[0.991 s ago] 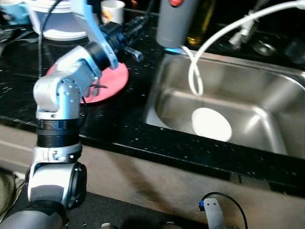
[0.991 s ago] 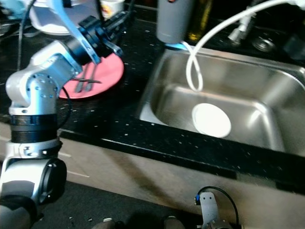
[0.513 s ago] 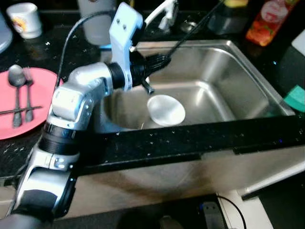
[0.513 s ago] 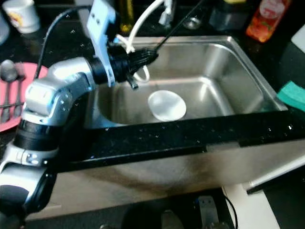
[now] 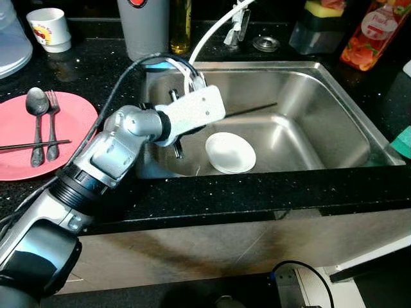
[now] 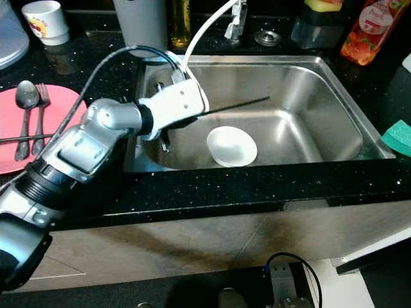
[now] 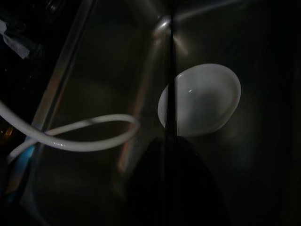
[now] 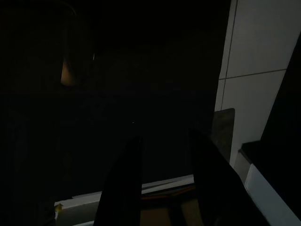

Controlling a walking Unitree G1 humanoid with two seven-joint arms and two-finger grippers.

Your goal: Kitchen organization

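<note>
My left claw (image 7: 170, 155) hangs over the sink (image 5: 334, 96), clenched on a chopstick (image 5: 253, 109) pointing toward three o'clock, just above the bowl (image 5: 230, 153) on the sink floor. My right claw (image 8: 164, 155), idle, is parted.

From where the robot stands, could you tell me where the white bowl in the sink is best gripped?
Grip the white bowl at its rim, coming from above: it sits upright and open on the sink floor, so its thin raised edge likely suits two fingers.
</note>
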